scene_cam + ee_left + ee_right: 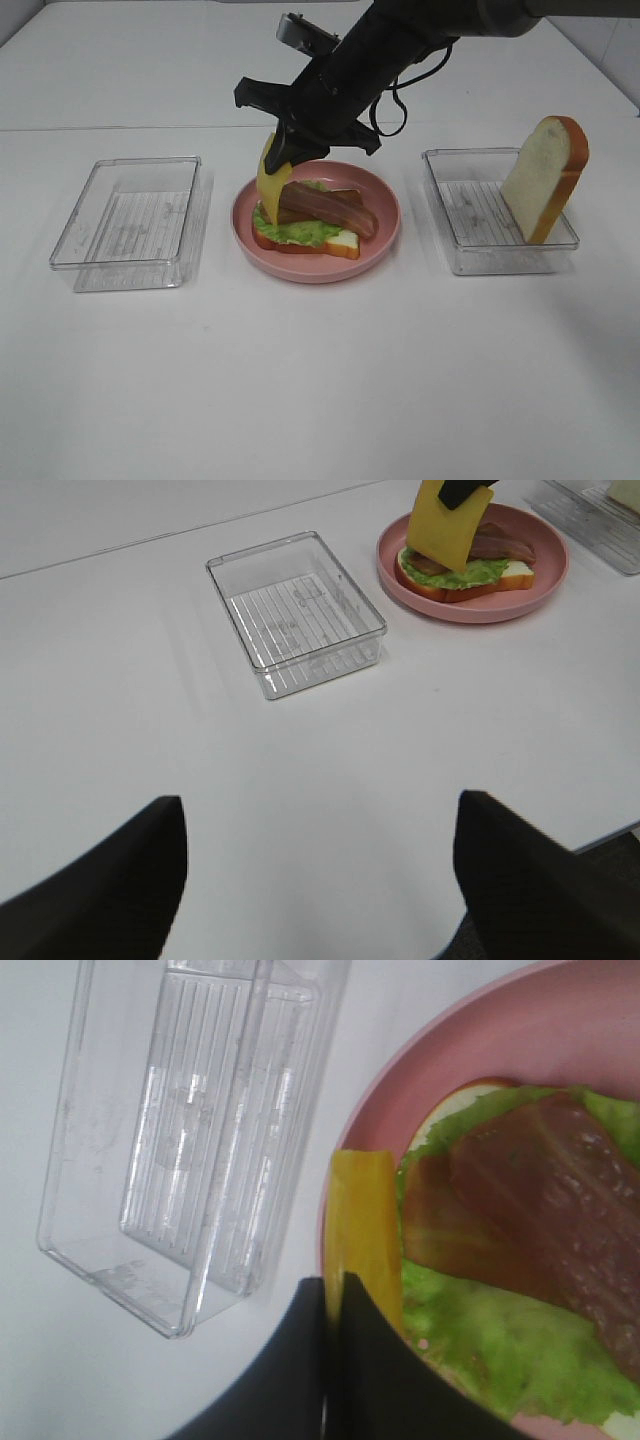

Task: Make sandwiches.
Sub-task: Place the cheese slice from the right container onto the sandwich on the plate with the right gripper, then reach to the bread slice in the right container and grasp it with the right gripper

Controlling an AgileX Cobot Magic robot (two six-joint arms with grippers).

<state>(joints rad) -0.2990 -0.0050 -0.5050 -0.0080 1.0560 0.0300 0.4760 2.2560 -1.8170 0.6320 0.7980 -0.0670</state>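
A bread slice (345,243) lies on the pink plate (383,245) with green lettuce (305,232) and brown-red bacon strips (330,208) stacked on it. My right gripper (285,152) reaches in from the back and is shut on the yellow cheese slice (270,185), which hangs on edge over the plate's left side, beside the stack. The right wrist view shows the cheese (365,1225) pinched in my right gripper (335,1305) next to the lettuce (480,1345) and bacon (560,1200). The second bread slice (545,175) stands upright in the right tray. My left gripper (320,815) is open and empty, high over bare table.
A clear tray (130,215) stands left of the plate with nothing in it. Another clear tray (480,255) stands right of the plate with the bread in it. The left wrist view shows the left tray (295,615) and the plate (545,580) beyond it.
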